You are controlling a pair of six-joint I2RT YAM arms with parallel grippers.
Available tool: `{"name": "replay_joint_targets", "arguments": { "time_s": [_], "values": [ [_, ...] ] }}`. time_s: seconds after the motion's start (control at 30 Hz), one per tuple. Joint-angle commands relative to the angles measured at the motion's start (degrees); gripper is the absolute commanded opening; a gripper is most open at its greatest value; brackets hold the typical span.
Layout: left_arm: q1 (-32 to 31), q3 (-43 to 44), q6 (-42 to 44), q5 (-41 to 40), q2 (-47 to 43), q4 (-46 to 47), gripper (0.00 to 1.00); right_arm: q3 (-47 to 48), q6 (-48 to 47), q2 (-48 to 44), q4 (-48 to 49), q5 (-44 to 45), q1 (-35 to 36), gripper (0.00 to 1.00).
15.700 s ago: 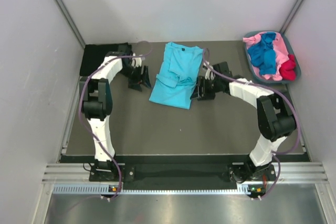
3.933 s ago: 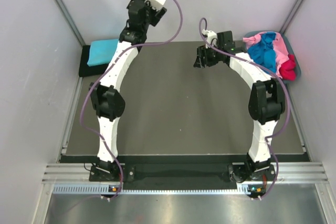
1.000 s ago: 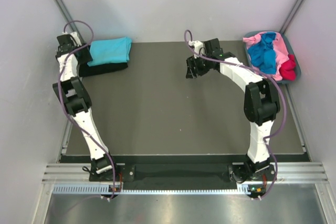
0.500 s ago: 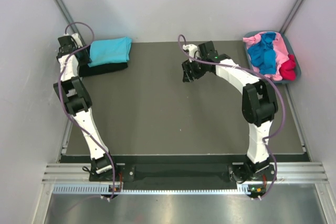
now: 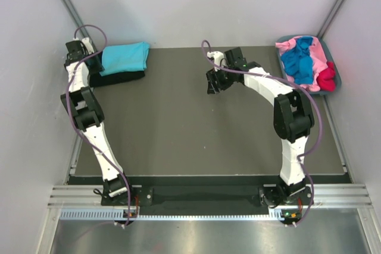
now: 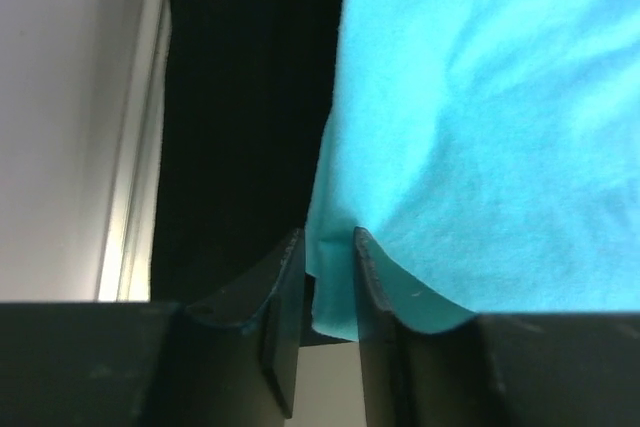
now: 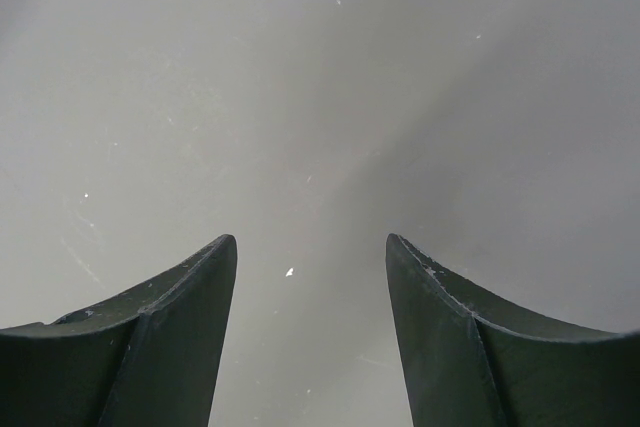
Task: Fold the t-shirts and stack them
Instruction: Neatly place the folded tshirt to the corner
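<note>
The folded light turquoise t-shirt (image 5: 125,57) lies on top of the folded black t-shirt (image 5: 119,77) at the far left corner of the mat. My left gripper (image 5: 94,63) is at the stack's left edge. In the left wrist view, my left gripper (image 6: 328,247) has its jaws nearly closed on an edge of the turquoise t-shirt (image 6: 480,127), beside the black t-shirt (image 6: 250,97). My right gripper (image 5: 212,84) hangs open and empty over the mat's far middle; in the right wrist view my right gripper (image 7: 310,252) has only bare mat below it.
A grey-blue tub (image 5: 337,74) at the far right corner holds crumpled pink (image 5: 321,57), royal blue (image 5: 297,63) and red (image 5: 326,80) t-shirts. The dark mat (image 5: 190,129) covers the table. White walls close the left, right and far sides.
The turquoise t-shirt went from spread mid-mat to folded on the black one at far left. In the last second my right gripper drifted slightly left; the left arm barely moved.
</note>
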Motion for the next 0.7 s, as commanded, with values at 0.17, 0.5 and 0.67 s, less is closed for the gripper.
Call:
{"name": "replay_joint_targets", "arguments": {
  "time_s": [0.17, 0.5, 0.67],
  "values": [
    [0.55, 1.61, 0.37, 3.0, -0.87, 2.15, 0.0, 2.36, -0.69, -0.49, 0.9, -0.29, 1.04, 0.62],
    [0.64, 3.2, 2.21, 2.55, -4.91, 2.59, 0.0, 4.03, 0.1, 1.09, 1.33, -1.08, 1.48, 0.62],
    [1.07, 2.93, 3.44, 2.12, -6.84, 1.98, 0.0, 4.2, 0.63, 1.44, 1.51, -1.61, 1.57, 0.62]
  ]
}}
